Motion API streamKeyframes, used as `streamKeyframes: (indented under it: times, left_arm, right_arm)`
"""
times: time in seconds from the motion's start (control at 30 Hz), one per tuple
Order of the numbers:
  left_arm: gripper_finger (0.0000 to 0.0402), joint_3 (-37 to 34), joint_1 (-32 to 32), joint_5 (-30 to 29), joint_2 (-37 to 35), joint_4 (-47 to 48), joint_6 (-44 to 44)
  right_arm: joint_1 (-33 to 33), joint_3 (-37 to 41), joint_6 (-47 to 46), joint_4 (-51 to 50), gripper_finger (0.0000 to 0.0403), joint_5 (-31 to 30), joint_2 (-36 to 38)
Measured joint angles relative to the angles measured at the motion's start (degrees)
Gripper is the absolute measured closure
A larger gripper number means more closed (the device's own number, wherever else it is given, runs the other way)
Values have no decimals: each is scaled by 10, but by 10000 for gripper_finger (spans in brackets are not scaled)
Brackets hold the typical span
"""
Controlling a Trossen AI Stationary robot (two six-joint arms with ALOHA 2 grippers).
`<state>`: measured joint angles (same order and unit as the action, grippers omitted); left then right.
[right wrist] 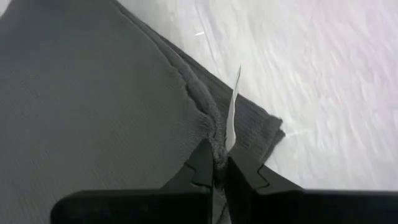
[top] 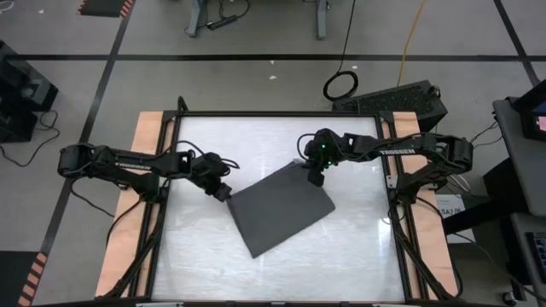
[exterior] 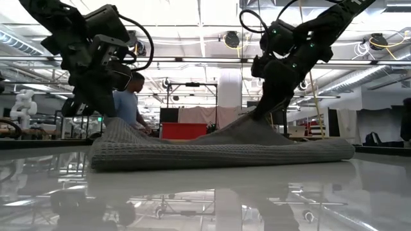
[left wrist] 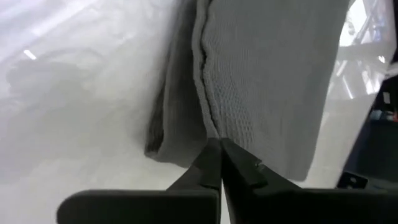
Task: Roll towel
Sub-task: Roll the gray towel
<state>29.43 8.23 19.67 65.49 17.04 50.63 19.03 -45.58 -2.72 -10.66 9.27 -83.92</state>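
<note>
Left arm: reaches in over the white surface toward the towel's left corner. Left claw: closed on the towel's hem at that corner, fingertips pinched tight on the stitched edge, as the left wrist view shows; from table height the corner stands raised a little under the claw.

Towel: dark grey, waffle-textured cloth, folded double, lying near the middle of the surface, turned at an angle to the surface's edges. Most of it rests flat; two corners are lifted into low peaks, one under each claw, the cloth sagging between them.

White tag: small, standing up from the towel's hem, just beside the right claw's fingertips.

Right arm: comes in from the towel's far right side. Right claw: closed on the towel's upper corner, pinching the hem beside the tag, corner pulled up off the surface.

Person: stands in the room behind the towel, beyond the surface.
</note>
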Motion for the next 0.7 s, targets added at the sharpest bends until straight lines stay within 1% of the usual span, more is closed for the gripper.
streamKeyframes:
  times: [0.07, 0.17, 0.33, 0.4, 0.53, 0.7]
  left_arm:
    - [396, 0, 0, 12, -1, 0, 5]
    - [398, 1, 0, 16, -15, 1, 21]
    - [399, 12, 0, 26, -54, 4, 42]
    - [399, 12, -1, 28, -62, 33, 43]
    - [400, 12, -5, 25, -55, 100, 4]
    - [400, 11, -4, 12, -39, 97, -21]
  right_arm:
    - [1, 0, 0, -1, 392, -1, 0]
    - [1, 0, -4, -1, 392, -1, 0]
    - [1, 0, -11, -1, 392, 14, 0]
    - [1, 0, -11, 3, 392, 14, 0]
    - [2, 0, -6, 19, 392, 11, 0]
    - [2, 0, 6, 27, 389, 11, -4]
